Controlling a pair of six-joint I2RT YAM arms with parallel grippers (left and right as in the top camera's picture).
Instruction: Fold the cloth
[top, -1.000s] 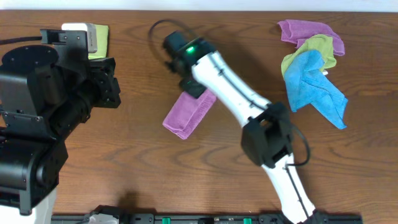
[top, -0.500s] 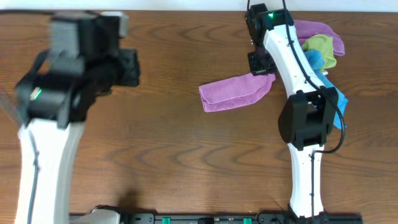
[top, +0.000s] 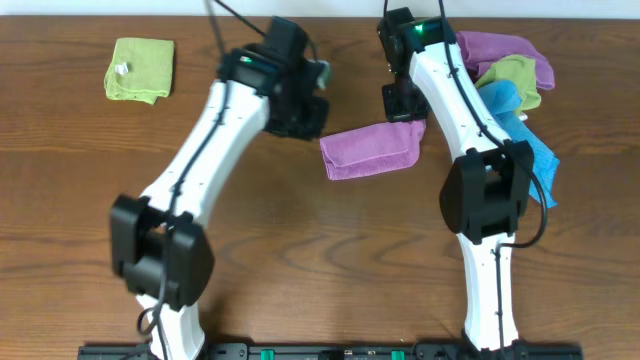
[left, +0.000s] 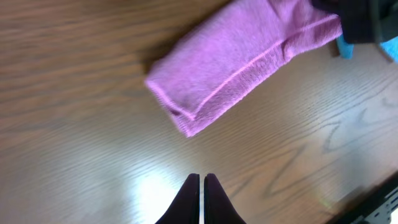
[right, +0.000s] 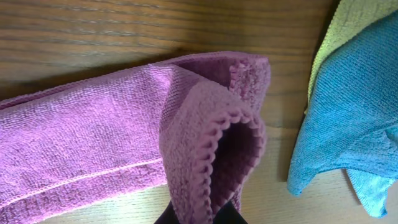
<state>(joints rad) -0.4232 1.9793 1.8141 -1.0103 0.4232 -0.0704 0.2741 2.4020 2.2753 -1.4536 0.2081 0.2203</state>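
Left wrist view: the left gripper (left: 201, 182) is squeezed shut with nothing in it. Its 2 dark tips touch each other above the bare brown table (left: 74, 124). The cloth (left: 242, 62) lies flat on the table ahead of the tips, well apart from them. It is folded into a long pinkish-purple strip that slants up to the right. Its far end goes under a dark gripper part in the top corner.

Right wrist view: the right gripper (right: 204, 214) is pinched tight on 1 end of the cloth. That end is lifted and curls over in a loop, so the bumpy edge shows. The rest of the strip lies on the table to the left. A blue cloth (right: 360, 106) sits just beside the held end, on the right. A lime-green cloth (right: 354, 25) peeks out above the blue one.

Overhead view: the cloth is in the middle of the table, between the 2 arms. The left arm reaches in near its left end without touching it. The right arm is over its right end. On the right there is a heap of 3 cloths, with another purple cloth (top: 500, 50) at the top. A folded green cloth (top: 140, 68) lies alone at the far left.
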